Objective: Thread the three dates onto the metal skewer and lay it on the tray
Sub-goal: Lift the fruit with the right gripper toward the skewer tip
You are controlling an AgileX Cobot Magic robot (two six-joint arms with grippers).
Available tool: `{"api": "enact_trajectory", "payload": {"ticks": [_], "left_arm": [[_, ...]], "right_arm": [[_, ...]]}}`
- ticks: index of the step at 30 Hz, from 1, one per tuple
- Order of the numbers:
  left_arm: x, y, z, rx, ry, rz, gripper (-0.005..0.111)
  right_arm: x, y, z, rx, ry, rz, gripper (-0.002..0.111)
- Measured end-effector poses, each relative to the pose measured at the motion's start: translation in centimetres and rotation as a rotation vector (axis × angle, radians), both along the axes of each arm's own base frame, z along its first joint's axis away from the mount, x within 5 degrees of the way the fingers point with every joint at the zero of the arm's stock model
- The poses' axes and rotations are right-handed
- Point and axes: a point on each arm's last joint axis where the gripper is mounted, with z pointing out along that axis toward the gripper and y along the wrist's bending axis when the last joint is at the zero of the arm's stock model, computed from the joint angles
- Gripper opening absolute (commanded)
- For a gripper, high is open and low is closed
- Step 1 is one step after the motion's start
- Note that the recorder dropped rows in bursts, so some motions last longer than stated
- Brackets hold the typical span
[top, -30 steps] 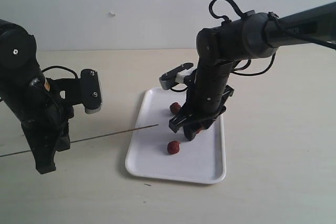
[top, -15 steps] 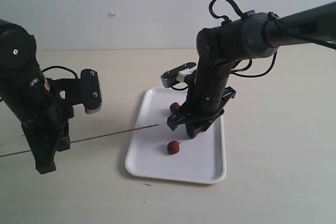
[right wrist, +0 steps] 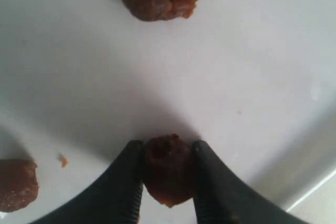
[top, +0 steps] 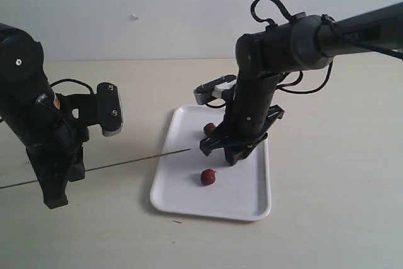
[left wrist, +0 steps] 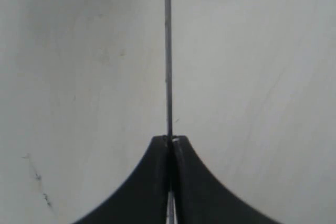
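**A:** Where does the right end effector (right wrist: pixel 168 150) stand against the fruit?

**B:** It is down over the tray (right wrist: pixel 252 77), fingers pressed to either side of the third date (right wrist: pixel 167 179), so it is clamped on it. I cannot tell whether that date has left the tray's surface. The front date (top: pixel 208 177) lies loose near the tray's middle, and the rear date (top: pixel 210 129) lies just beside the arm.

**A:** And the other side?

**B:** The left end effector (left wrist: pixel 170 141) is closed tight on the skewer (top: pixel 135 160), above the table (top: pixel 327 206).

**A:** Which way does the skewer run?

**B:** In the exterior view its long axis goes left to right, nearly level and rising slightly toward the tray. The free tip ends just over the tray's left rim. The other end runs past the picture's left edge. The tip is well apart from the clamped date.

**A:** What differs from a second ago?

**B:** The right fingers stood wider then, with red fruit showing between them. They have drawn in, and that fruit is now mostly hidden in the exterior view. The left arm, skewer and both loose dates sit as before.
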Motion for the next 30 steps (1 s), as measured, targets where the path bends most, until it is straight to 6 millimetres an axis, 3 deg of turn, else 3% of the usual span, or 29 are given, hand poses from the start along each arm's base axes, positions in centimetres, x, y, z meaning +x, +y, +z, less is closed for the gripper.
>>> {"api": "enact_trajectory", "payload": {"ticks": [3, 8, 14, 24, 30], "left_arm": [[0.0, 0.0, 0.0, -0.005, -0.004, 0.001, 0.0], [0.0, -0.1, 0.0, -0.023, -0.003, 0.043, 0.0], [-0.1, -0.4, 0.0, -0.071, 0.023, 0.201, 0.0], [-0.3, -3.0, 0.6, -0.406, 0.146, 0.494, 0.0], [0.6, -3.5, 0.1, -0.471, 0.12, 0.592, 0.0]], "right_arm": [[0.0, 0.0, 0.4, 0.005, -0.011, -0.004, 0.031], [0.7, 0.0, 2.8, 0.059, -0.122, -0.079, 0.03], [2.3, -2.1, 5.6, 0.138, -0.266, -0.248, 0.03], [3.7, -1.4, 7.0, 0.403, -0.363, -0.479, 0.03], [4.1, -1.1, 7.3, 0.477, -0.378, -0.546, 0.03]]}}
